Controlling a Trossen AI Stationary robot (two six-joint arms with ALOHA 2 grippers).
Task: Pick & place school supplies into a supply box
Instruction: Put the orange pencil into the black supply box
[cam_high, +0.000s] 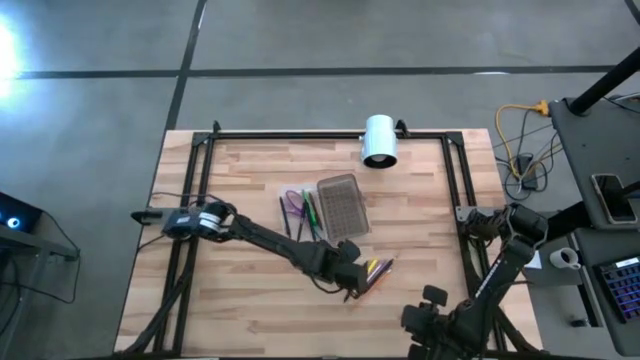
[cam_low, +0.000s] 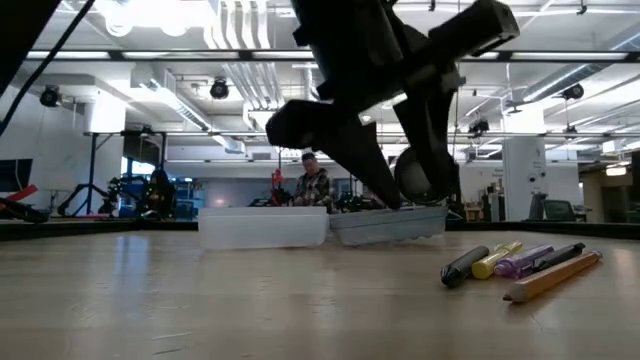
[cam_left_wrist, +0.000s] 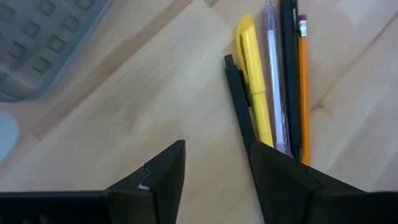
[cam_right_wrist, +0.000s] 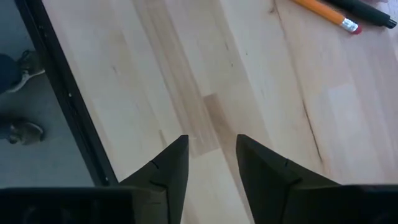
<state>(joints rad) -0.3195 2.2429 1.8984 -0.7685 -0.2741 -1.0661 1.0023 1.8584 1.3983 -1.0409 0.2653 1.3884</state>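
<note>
A loose group of supplies lies on the wooden table: a black pen, a yellow highlighter, a clear purple pen, another black pen and an orange pencil. The supply box lies open farther back, its dotted grey lid beside a clear half holding green and dark pens and purple-handled scissors. My left gripper is open just left of the loose group, one finger over the first black pen's end. My right gripper is open near the table's near right corner.
A white cylinder lies at the far edge, behind the box. A black metal frame runs along the table's sides. Bare wood stretches across the near left part of the table. A person sits in the room beyond.
</note>
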